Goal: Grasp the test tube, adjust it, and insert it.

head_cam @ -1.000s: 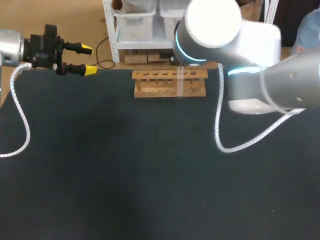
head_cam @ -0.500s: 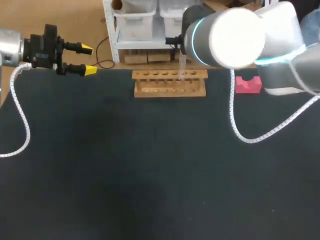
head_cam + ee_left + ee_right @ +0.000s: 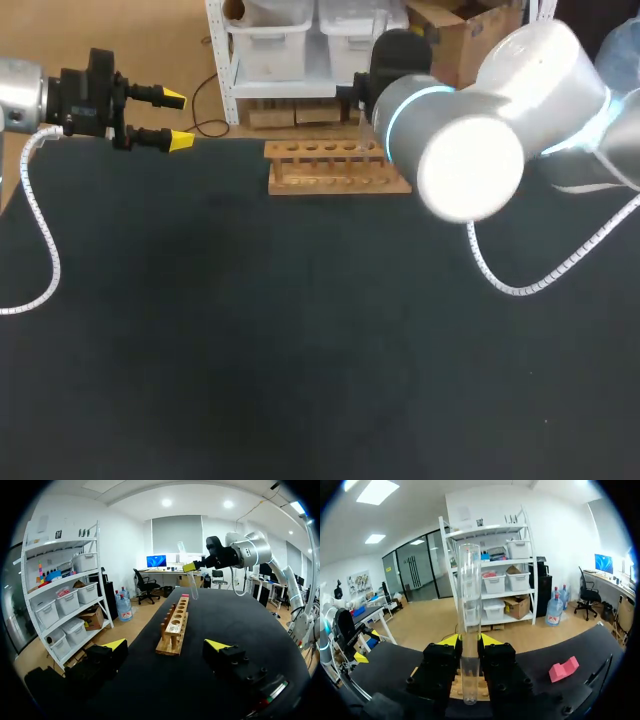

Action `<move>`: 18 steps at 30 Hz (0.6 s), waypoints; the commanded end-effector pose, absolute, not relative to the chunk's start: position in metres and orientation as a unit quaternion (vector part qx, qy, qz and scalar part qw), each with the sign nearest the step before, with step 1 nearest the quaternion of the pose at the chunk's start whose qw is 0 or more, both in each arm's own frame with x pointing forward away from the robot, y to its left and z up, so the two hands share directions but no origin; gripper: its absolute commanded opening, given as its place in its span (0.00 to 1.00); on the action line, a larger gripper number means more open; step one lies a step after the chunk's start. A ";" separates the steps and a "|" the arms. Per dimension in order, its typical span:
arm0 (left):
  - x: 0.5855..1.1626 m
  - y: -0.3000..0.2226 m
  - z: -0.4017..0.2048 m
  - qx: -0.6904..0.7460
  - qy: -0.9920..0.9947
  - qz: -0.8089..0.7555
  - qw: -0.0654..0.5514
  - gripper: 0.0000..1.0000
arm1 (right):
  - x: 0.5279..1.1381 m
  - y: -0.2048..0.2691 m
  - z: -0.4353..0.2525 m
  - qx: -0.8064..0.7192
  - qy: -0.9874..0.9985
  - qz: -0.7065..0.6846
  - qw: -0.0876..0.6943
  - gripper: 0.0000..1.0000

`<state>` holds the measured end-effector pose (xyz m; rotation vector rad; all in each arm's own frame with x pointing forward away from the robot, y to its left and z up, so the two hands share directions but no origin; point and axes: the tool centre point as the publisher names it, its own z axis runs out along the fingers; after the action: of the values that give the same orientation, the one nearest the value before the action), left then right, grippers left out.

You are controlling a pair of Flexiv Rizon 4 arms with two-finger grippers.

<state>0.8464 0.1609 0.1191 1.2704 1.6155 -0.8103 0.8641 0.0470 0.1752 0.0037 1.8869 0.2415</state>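
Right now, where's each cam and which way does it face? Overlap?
Head view: above and behind, looking down on the table; left pincer at left, right arm at right.
Left wrist view: along its open pincer toward the rack; right pincer holds the test tube over it.
Right wrist view: along its pincer, shut on the tube; rack below.
Shared: rack in all three.

The left arm [image 3: 15,95] was a silver-grey cylinder ending in a black, blocky wrist; the left pincer [image 3: 176,120] had two slim black fingers [image 3: 148,95] capped bright yellow. A white coiled cable [image 3: 40,220] trailed from it. The right arm [image 3: 500,110] was fat, rounded, silver-white, banded by a glowing cyan ring [image 3: 384,120], with a second coiled cable [image 3: 520,285]. The right pincer [image 3: 469,641] showed black blocks with screw holes and yellow tips
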 end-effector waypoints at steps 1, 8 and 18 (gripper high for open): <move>0.847 0.161 0.118 0.514 0.652 -0.328 0.451 1.00 | 0.872 0.052 0.169 0.004 0.756 0.099 0.648 0.00; 0.847 0.161 0.118 0.514 0.652 -0.328 0.451 1.00 | 0.881 0.051 0.171 0.001 0.750 0.097 0.654 0.00; 0.847 0.161 0.118 0.514 0.652 -0.328 0.451 1.00 | 0.884 0.048 0.172 -0.007 0.752 0.081 0.654 0.00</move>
<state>0.8464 0.1609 0.1191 1.2704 1.6155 -0.8104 0.8836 0.0491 0.1709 -0.0124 1.7009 0.1875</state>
